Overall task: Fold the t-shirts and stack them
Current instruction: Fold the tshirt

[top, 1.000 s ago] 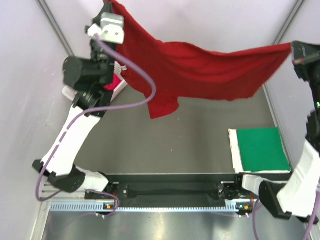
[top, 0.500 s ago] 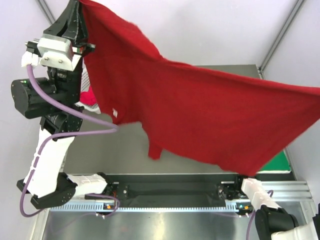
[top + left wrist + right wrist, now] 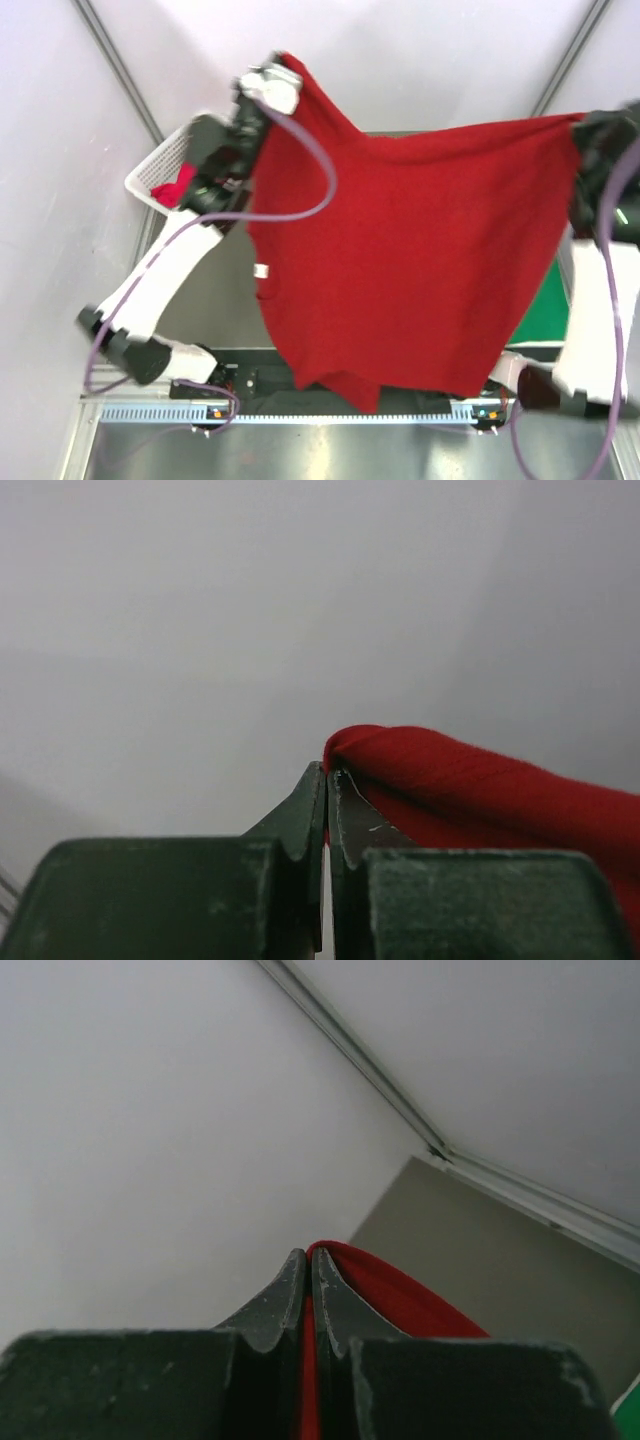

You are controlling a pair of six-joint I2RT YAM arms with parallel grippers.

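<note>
Above the tabletop (image 3: pixel 215 305), left gripper (image 3: pixel 326 772) and right gripper (image 3: pixel 308 1255) both clenched on red t-shirt (image 3: pixel 400 260); lower evenly, hold taut.

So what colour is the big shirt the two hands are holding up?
Plain dark red, no pattern; the shirt shows best in the top external view.

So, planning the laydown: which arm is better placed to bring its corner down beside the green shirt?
Right, probably. The right gripper pinches a corner of the red shirt on the side where the green shirt lies; the left gripper holds the other corner over by the basket.
</note>
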